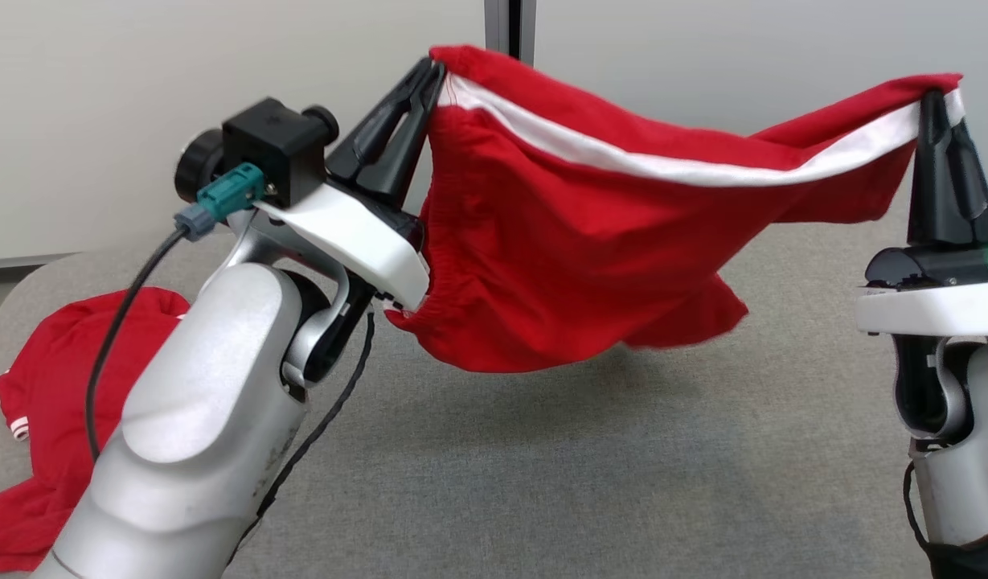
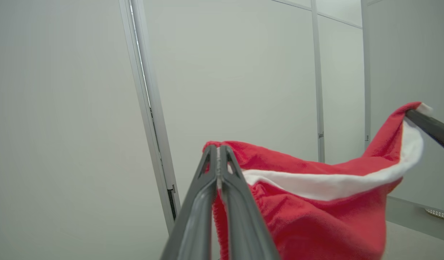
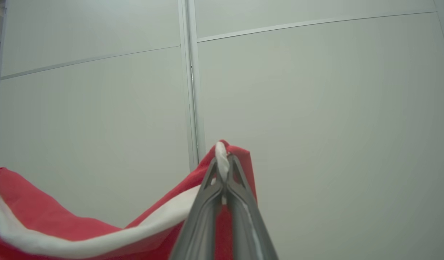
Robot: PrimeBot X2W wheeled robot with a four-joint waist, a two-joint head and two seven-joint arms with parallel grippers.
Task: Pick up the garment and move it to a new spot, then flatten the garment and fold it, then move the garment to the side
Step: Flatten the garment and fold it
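- Left tool (image 1: 431,74): the two dark fingers are pressed together and pinch one top corner of the garment (image 1: 574,241). The fingers slant up and to the right in the head view.
- In the left wrist view, the left tool (image 2: 218,148) shows its fingertips meeting, with the red cloth (image 2: 315,220) gripped between them at the edge.
- Right tool (image 1: 933,98): the fingers point straight up, pressed together, and pinch the opposite top corner of the garment.
- In the right wrist view, the right tool (image 3: 224,160) clamps a fold of the white band (image 3: 99,240). The band rises just above the fingertips.
- Garment position: raised in the air and stretched between the two tools. It is clear of the counter (image 1: 582,474) and throws a faint shadow on it.
- Garment shape: the top edge sags in the middle, and the white band (image 1: 662,167) runs along it from tool to tool. The red body hangs in loose folds, lowest below the left tool.
- A second red garment (image 1: 35,418) lies crumpled on the counter at the lower left, well apart from the held one and partly hidden by the left arm.
- A pale panelled wall (image 1: 140,121) stands behind the counter.
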